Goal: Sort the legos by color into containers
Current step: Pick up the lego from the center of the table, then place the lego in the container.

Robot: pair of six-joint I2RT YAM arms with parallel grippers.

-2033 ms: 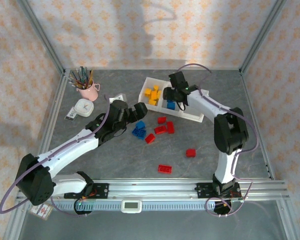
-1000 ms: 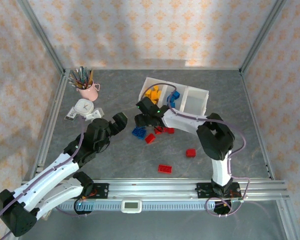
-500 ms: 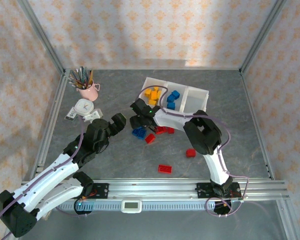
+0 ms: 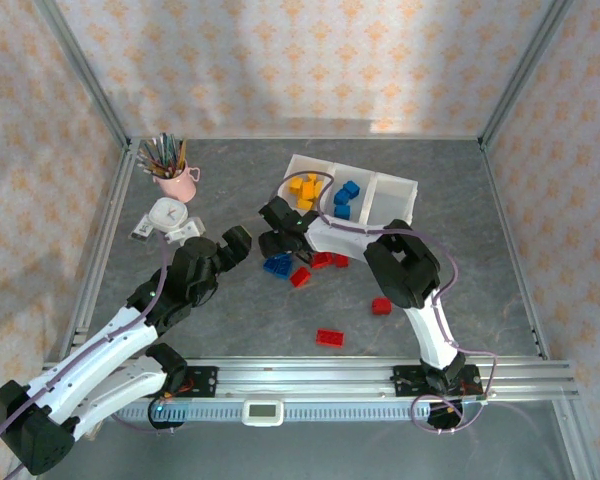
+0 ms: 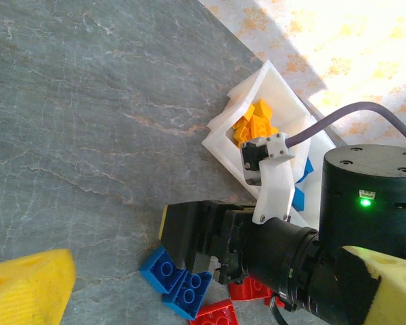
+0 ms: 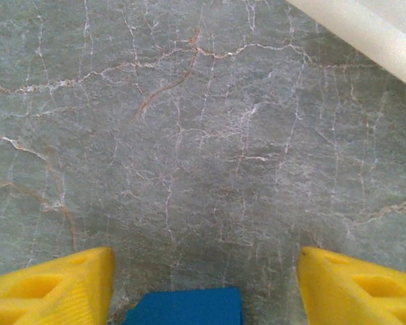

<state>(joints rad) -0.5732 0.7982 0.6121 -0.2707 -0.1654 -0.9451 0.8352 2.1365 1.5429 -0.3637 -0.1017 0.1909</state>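
Observation:
The white three-compartment tray [image 4: 405, 186] holds yellow legos [image 4: 302, 188] in its left cell and blue legos [image 4: 344, 196] in the middle one. Two blue legos [image 4: 277, 264] lie together on the table, with red legos [image 4: 325, 260] just right of them and further red ones [image 4: 381, 305] nearer the front. My right gripper [image 4: 275, 243] hangs open right over the blue pair; a blue lego [image 6: 183, 308] sits between its yellow fingertips [image 6: 54, 284] without touching them. My left gripper [image 4: 242, 238] is open and empty, just left of the blue pair [image 5: 176, 281].
A pink pencil cup [image 4: 175, 180] and a small white round gadget [image 4: 167, 214] stand at the back left. A lone red lego [image 4: 328, 337] lies near the front rail [image 4: 310, 375]. The tray's right cell [image 4: 390, 200] has nothing in it.
My right gripper has left the tray's middle cell and come down left onto the blue pair. My left arm has pulled back from the pile. Little has moved in the last half second.

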